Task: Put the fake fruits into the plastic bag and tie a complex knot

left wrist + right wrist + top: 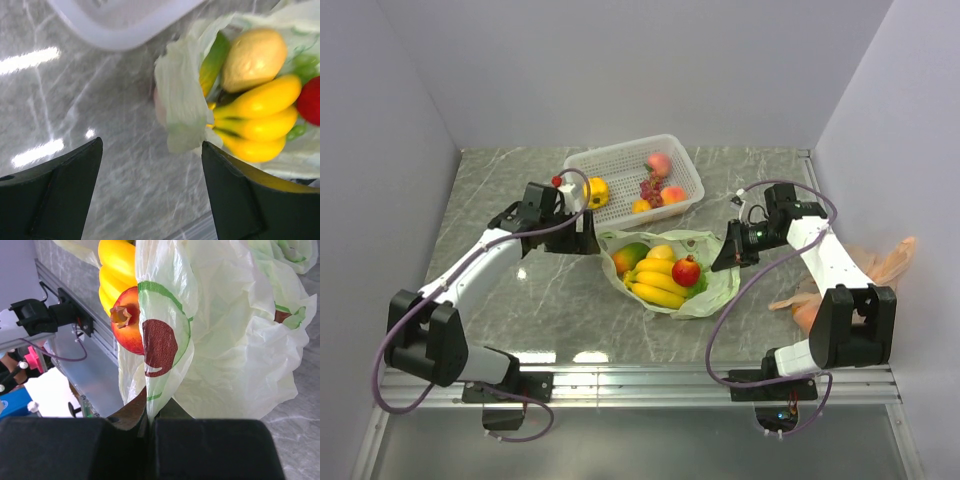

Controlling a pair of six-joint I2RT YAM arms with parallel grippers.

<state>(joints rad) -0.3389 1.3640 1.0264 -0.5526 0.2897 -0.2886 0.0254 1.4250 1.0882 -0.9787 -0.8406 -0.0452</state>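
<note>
— Your right gripper (150,422) is pressing its jaws together on a fold of the thin, translucent pale green plastic bag (235,340), at the bag's 3 o'clock rim as seen from above.

— And my other one?

— Your left gripper (150,150) is hovering with its fingers spread wide, gripping nothing. The bag's crumpled edge is lying just beyond them, toward 1 o'clock in the wrist view. From above, the bag is sitting at that gripper's 3 o'clock, close but apart.

— How far along am I getting?

— About midway on the loading, I'm judging. Four pieces are sitting inside: the glossy yellow plastic banana bunch (658,282), the orange-green mango (630,258), the yellow lemon (662,252) and the red pomegranate (686,270). At the bag's 12 o'clock, the white lattice plastic basket (625,147) is holding more: two pink-orange peaches (658,163), a dark grape cluster (648,187) and a small orange-yellow fruit (641,207). A round yellow fruit (596,191) is sitting at its 9 o'clock end.

— And the knot?

— Nothing is being tied yet. The mouth is gaping open, so you're looking at more loading before any tying.
</note>
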